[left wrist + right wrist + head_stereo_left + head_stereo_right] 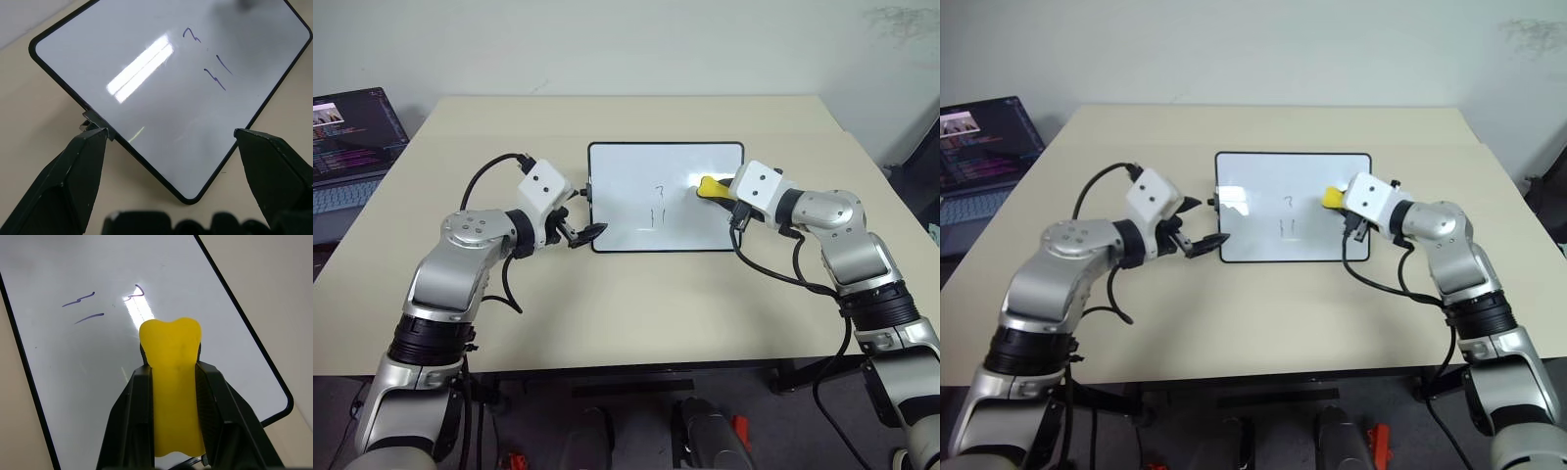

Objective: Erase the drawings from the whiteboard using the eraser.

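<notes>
Right pincer (pixel 171 396) clamps the waisted yellow eraser (pixel 172 362) over the glossy whiteboard (pixel 626 201); left pincer (pixel 171 142) gapes.

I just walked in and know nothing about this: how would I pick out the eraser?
Find the whiteboard in the middle of the beige table. Over its right side, the right gripper is shut on the eraser. It is a small yellow block, the one bright thing among white and black.

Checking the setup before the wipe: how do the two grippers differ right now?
The right gripper is shut on the yellow eraser; the left gripper is open and holds nothing. The right is over the whiteboard; the left sits at its near left corner. Both have black fingers.
</notes>
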